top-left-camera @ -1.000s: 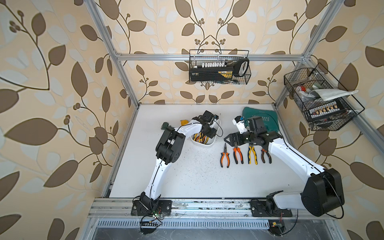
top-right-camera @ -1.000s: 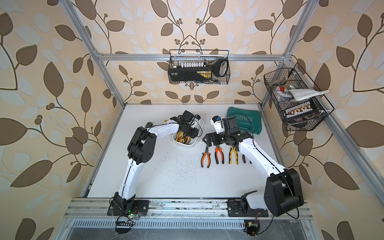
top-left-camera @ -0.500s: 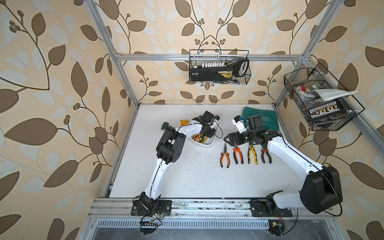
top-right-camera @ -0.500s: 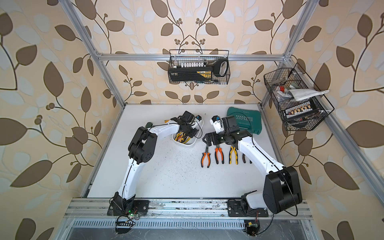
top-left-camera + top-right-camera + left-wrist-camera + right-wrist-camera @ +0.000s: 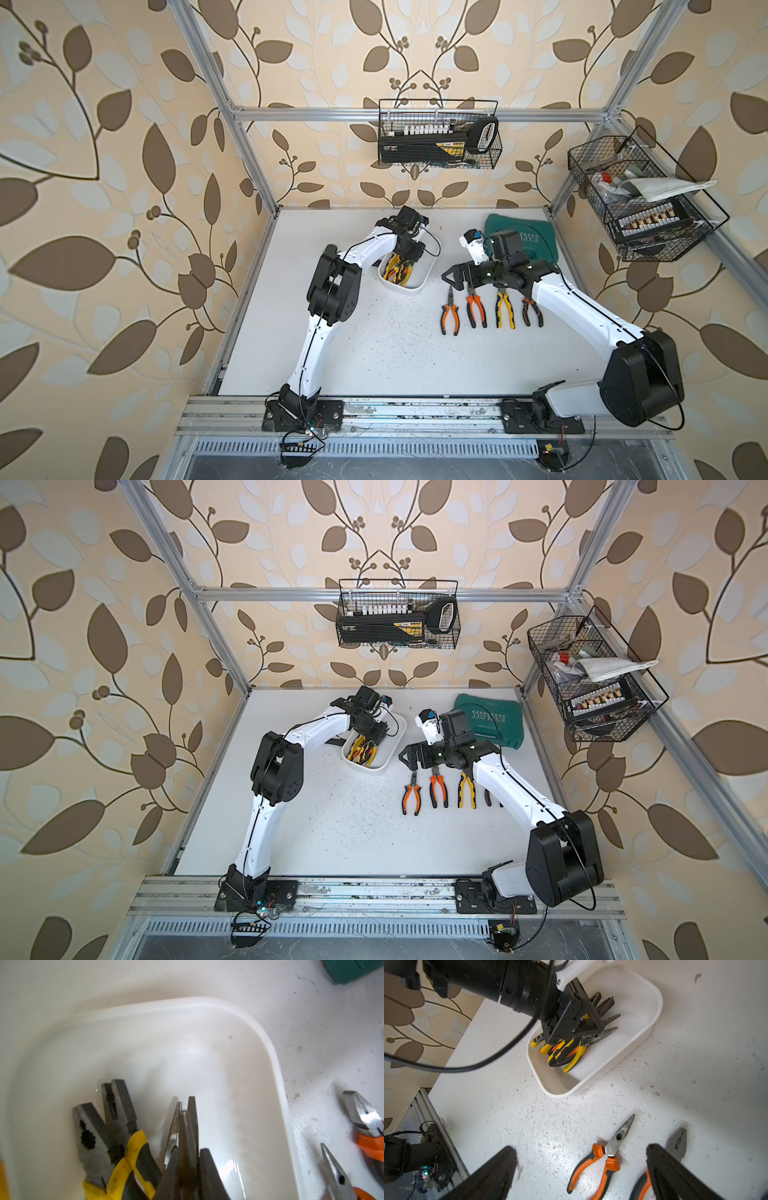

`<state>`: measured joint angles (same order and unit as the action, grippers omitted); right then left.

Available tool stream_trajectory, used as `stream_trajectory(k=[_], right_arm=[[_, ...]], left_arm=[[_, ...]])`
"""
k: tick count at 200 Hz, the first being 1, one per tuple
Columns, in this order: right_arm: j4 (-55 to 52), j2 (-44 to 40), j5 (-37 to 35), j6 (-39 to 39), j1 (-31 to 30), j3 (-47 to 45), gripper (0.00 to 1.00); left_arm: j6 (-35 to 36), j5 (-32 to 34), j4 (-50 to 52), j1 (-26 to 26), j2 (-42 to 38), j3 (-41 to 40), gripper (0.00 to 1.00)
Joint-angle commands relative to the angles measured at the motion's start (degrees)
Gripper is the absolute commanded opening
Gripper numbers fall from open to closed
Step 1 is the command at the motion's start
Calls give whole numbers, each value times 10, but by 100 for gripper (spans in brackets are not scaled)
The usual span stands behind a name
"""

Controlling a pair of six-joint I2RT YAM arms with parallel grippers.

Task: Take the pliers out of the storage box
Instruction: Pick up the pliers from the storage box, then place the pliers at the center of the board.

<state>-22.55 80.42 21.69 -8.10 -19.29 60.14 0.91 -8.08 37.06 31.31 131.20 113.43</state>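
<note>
1. The left pincer is down inside the storage box. Its two dark fingers are drawn together on a needle-nosed plier near the pivot. To my eye that is a real clamp, not a light touch.
2. That plier lies lengthwise in the box, and its thin nose pokes out past the fingertips toward the box's far end. So its long axis runs in line with the pincer's reach, not across it.
3. Two yellow-handled pliers lie just beside it, nearer the box wall, with their handles piled against its handles. I would expect a straight lift to be needed first, or the neighbours may get dragged along.
4. The right pincer hangs spread wide and empty over the row of four pliers laid out on the tabletop, well apart from the box. The left arm is plainly the nearer one for this plier.
5. The row sits to the robot's right of the box, noses toward the back wall. The plier would likely travel that way, keeping much the same heading.
</note>
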Motion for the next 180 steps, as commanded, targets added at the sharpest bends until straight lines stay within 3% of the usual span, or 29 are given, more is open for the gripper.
stream_trajectory(k=[1, 67, 120, 146, 180], right_arm=[[20, -8, 12, -20, -15, 1, 100], [36, 0, -14, -32, -59, 6, 99], [51, 30, -23, -41, -106, 36, 100], [66, 68, -25, -46, -140, 59, 100], [73, 120, -24, -47, -173, 99, 100]], left_arm=[[-39, -11, 12, -20, -97, -2, 0], [-62, -73, 24, -30, -167, -38, 0], [-44, -130, 102, -96, -236, -51, 0], [-22, -150, 96, -122, -303, -124, 0], [-7, -124, 54, -158, -385, -276, 0]])
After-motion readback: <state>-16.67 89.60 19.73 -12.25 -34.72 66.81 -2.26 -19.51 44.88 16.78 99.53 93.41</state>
